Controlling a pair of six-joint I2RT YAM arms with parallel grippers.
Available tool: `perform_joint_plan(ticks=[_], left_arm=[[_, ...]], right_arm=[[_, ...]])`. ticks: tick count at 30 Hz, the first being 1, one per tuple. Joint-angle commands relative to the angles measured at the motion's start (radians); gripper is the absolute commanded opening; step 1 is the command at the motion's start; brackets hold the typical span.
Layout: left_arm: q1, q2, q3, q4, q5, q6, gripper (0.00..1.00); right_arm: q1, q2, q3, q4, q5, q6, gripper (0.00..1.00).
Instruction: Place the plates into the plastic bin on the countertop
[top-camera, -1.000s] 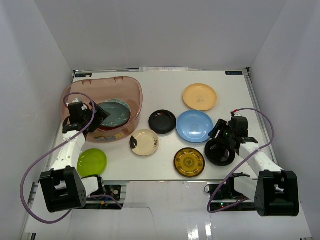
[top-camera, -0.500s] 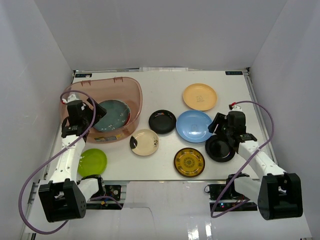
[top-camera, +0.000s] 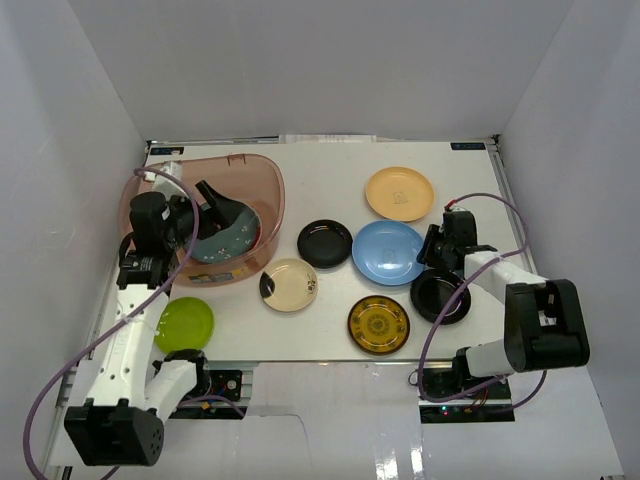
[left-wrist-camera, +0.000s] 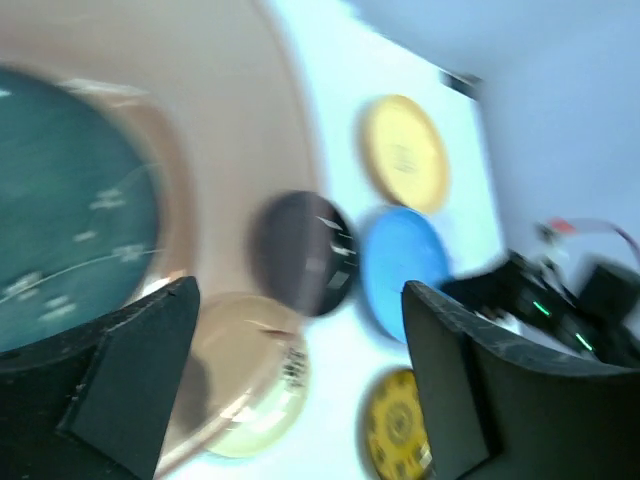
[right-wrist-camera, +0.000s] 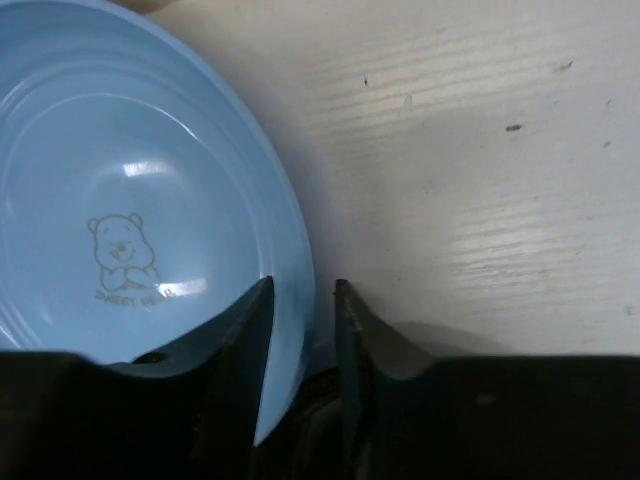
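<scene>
The plastic bin (top-camera: 250, 166) stands at the back left with a dark teal plate (top-camera: 228, 232) lying inside. My left gripper (top-camera: 205, 212) is open and empty above that plate; its blurred wrist view (left-wrist-camera: 300, 288) shows the teal plate (left-wrist-camera: 60, 230) at the left. My right gripper (top-camera: 436, 248) is at the right rim of the blue plate (top-camera: 385, 252). In the right wrist view its narrow jaws (right-wrist-camera: 302, 285) straddle that rim (right-wrist-camera: 150, 220), and the plate lies flat on the countertop (right-wrist-camera: 480, 150).
On the countertop (top-camera: 330, 160) lie a yellow-orange plate (top-camera: 399, 193), a black plate (top-camera: 324, 243), a cream plate (top-camera: 289, 284), a yellow patterned plate (top-camera: 379, 324), a second black plate (top-camera: 440, 297) and a lime green plate (top-camera: 184, 323). White walls enclose it.
My right gripper left the near black plate and moved up to the blue plate's rim. My left gripper lifted and swung above the teal plate in the bin.
</scene>
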Motion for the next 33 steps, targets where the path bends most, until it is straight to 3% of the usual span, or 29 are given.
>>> perform_joint_plan(ticks=[1,4,6,10,11,13,16,21,27,31,33], left_arm=[[-0.135,-0.061,0.068,0.023,0.186,0.033,0.89],[-0.291,-0.052,0.065,0.018,0.18,0.023,0.81],[-0.381,-0.02,0.059,0.02,0.147,0.001,0.77],[-0.696,0.07,0.065,0.02,-0.025,-0.008,0.75],[-0.738,0.094,0.07,0.018,-0.124,-0.008,0.75],[-0.826,0.171,0.077,0.023,-0.188,-0.016,0.76],[-0.88,0.28,0.103,0.053,-0.271,-0.022,0.77],[-0.892,0.384,0.131,0.159,-0.274,-0.031,0.76],[-0.892,0.468,0.14,0.176,-0.393,-0.027,0.63],[-0.891,0.499,0.137,0.218,-0.443,-0.045,0.62],[-0.892,0.512,0.136,0.242,-0.446,-0.045,0.49]], right_arm=[[0.001,0.027,0.048,0.047,-0.027,0.013,0.32],[0.001,-0.041,0.027,0.09,-0.024,0.045,0.09],[0.001,-0.095,0.016,0.082,-0.021,0.053,0.08],[0.001,-0.27,0.015,-0.01,-0.047,0.051,0.08],[0.001,-0.297,0.01,-0.022,-0.068,0.05,0.08],[0.003,-0.379,-0.001,-0.054,-0.121,0.051,0.08],[0.003,-0.462,-0.018,-0.094,-0.197,0.065,0.08],[0.006,-0.56,-0.05,-0.109,-0.318,0.093,0.08],[0.006,-0.582,-0.082,-0.076,-0.414,0.116,0.08],[0.007,-0.588,-0.113,-0.047,-0.448,0.125,0.08],[0.009,-0.6,-0.122,-0.047,-0.451,0.125,0.08]])
